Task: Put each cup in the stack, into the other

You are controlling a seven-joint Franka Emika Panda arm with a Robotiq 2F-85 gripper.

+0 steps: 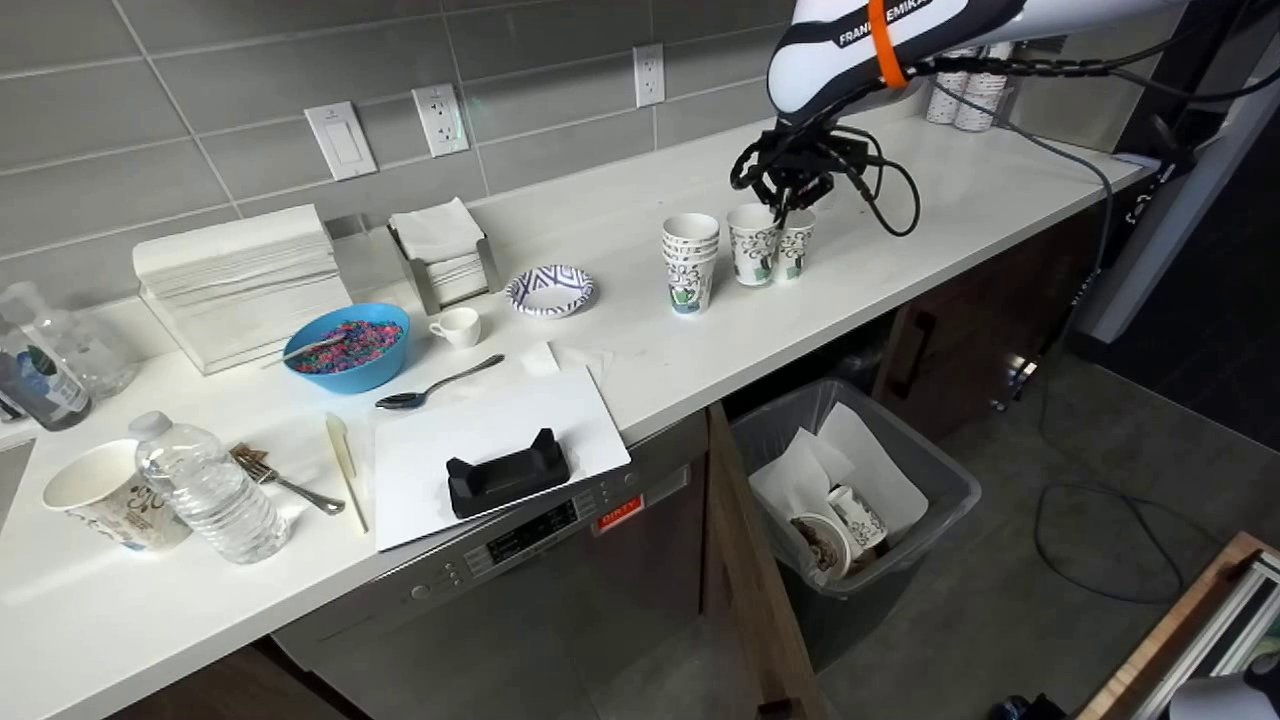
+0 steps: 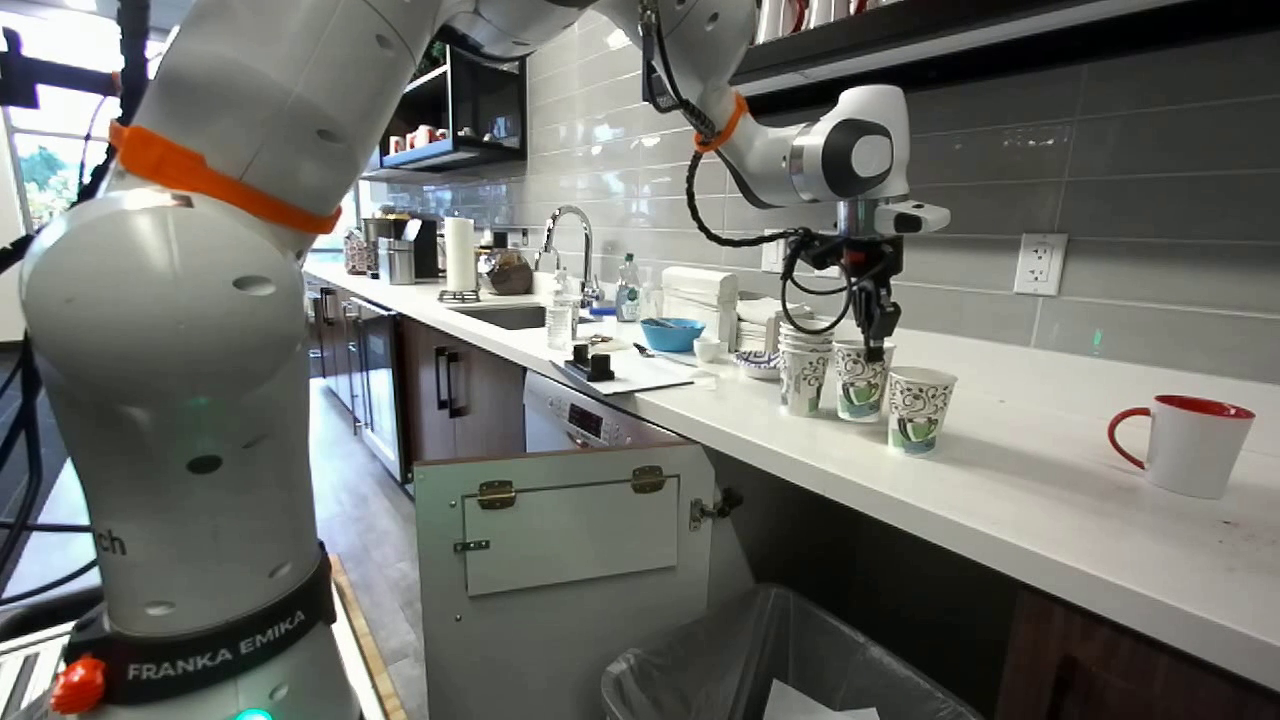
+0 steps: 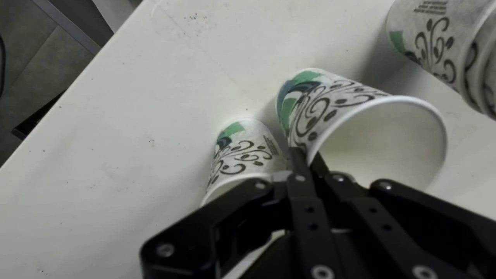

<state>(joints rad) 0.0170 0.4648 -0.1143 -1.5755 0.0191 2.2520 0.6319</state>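
Observation:
The stack (image 1: 690, 275) of several patterned white paper cups stands upright on the counter; it also shows at the right edge of the wrist view (image 3: 430, 42). A single patterned cup (image 2: 858, 388) stands upright beside it, mouth up; it is in the middle of the wrist view (image 3: 337, 104). Another single patterned cup (image 2: 918, 412) stands beside that one, away from the stack, partly behind the gripper in the wrist view (image 3: 246, 151). My gripper (image 3: 310, 159) points down and is shut on the middle cup's rim, one finger inside and one outside. The cup appears to rest on the counter.
A white mug with red inside (image 2: 1195, 450) stands farther along the counter. A patterned paper bowl (image 1: 550, 292), a small white mug (image 1: 458, 327) and a blue bowl (image 1: 375, 372) lie on the stack's far side. An open cabinet door (image 2: 570, 520) and bin (image 1: 960, 490) are below the counter's front edge.

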